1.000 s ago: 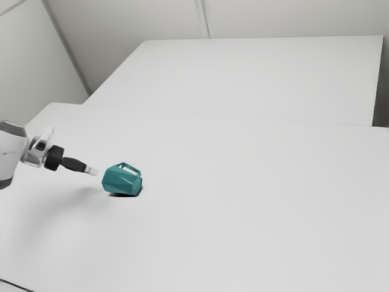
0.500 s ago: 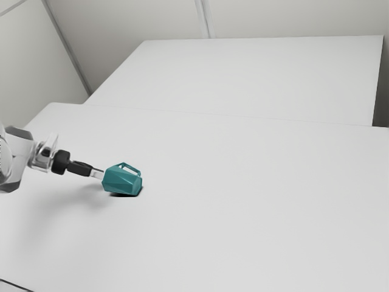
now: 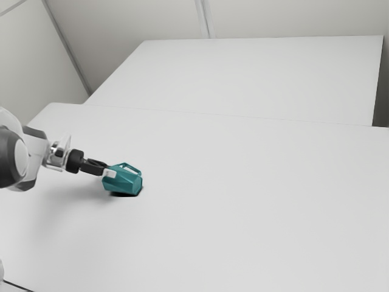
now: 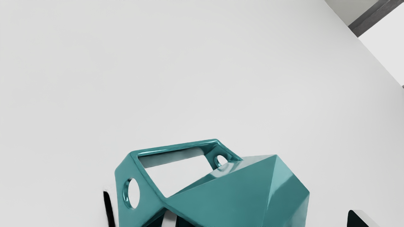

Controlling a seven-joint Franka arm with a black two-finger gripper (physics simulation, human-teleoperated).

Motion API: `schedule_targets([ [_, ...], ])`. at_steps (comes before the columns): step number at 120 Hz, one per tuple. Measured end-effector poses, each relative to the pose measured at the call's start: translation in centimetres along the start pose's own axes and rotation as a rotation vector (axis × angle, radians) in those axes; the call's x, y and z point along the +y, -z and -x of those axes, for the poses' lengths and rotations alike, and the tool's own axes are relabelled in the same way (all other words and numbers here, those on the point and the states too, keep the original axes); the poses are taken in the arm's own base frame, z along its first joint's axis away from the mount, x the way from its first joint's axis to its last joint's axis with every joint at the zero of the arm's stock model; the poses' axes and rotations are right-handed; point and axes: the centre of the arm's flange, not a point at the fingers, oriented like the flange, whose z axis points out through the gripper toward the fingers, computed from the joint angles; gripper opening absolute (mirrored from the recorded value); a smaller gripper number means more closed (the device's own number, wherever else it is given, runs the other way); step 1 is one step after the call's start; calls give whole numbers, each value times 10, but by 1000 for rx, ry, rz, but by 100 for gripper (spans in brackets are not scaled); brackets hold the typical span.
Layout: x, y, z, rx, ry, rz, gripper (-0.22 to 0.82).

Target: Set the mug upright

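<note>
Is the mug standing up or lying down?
Lying down: the mug is on its side on the table, with its handle sticking up.

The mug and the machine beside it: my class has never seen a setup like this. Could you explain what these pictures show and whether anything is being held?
The machine is one robot arm, ending in a two-fingered claw. The exterior view comes from a camera at the arm's side; the arm enters from that view's left. The wrist view comes from a camera on the arm's hand, looking past its own fingers.

On the white table lies a teal mug, on its side, its mouth toward the claw. The handle is an angular loop.

The claw is at the mug's mouth end but open: the wrist view shows a gap between one finger and the mug. So nothing is gripped.
</note>
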Motion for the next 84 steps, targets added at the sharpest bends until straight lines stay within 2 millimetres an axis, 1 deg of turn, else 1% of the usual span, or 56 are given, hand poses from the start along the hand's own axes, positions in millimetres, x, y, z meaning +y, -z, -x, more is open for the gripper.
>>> schedule_targets([
  [12, 0, -5, -1, 10, -9, 9, 52],
  [48, -2, -8, 0, 30, -22, 13, 17],
  [61, -3, -8, -1, 32, -28, 11, 9],
  [74, -2, -8, -1, 34, -33, 13, -2],
  [84, -1, -9, -2, 34, -39, 15, -7],
])
